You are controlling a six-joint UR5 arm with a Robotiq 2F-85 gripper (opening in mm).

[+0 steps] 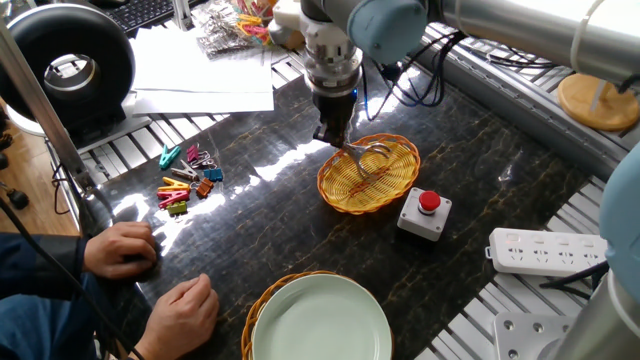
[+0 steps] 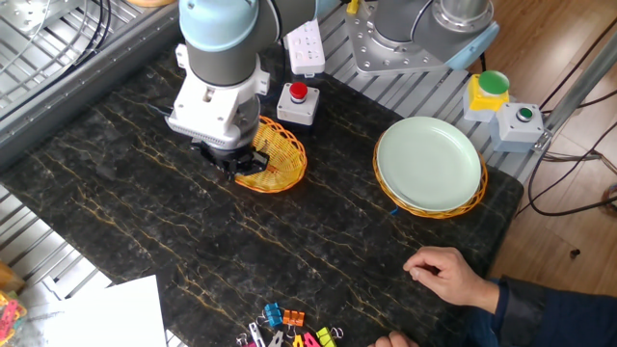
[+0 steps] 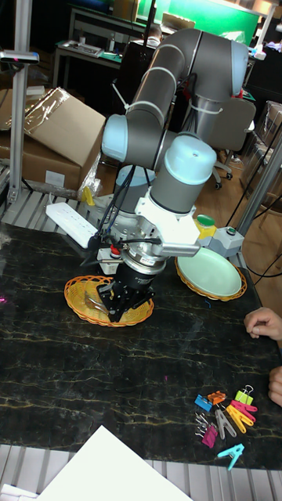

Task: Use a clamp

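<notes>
The clamp [image 1: 367,154] is a small silvery piece with thin wire arms. It hangs from my gripper's fingers over the middle of the yellow wicker basket [image 1: 388,190], which rests flat on the dark table. My gripper [image 1: 334,138] points straight down at the basket's left rim. Its narrow fingers stand close together on the clamp's handle end. In the other fixed view the gripper [image 2: 237,160] covers the basket's [image 2: 282,157] near-left rim and hides the clamp. In the tall view the gripper [image 3: 117,307] sits low over the basket [image 3: 81,301].
A red push-button box [image 1: 424,212] stands right beside the basket. A pale plate in a wicker holder [image 1: 320,320] sits at the front. Coloured pegs [image 1: 186,183] lie to the left, near a person's hands [image 1: 122,248]. A power strip [image 1: 545,250] lies to the right.
</notes>
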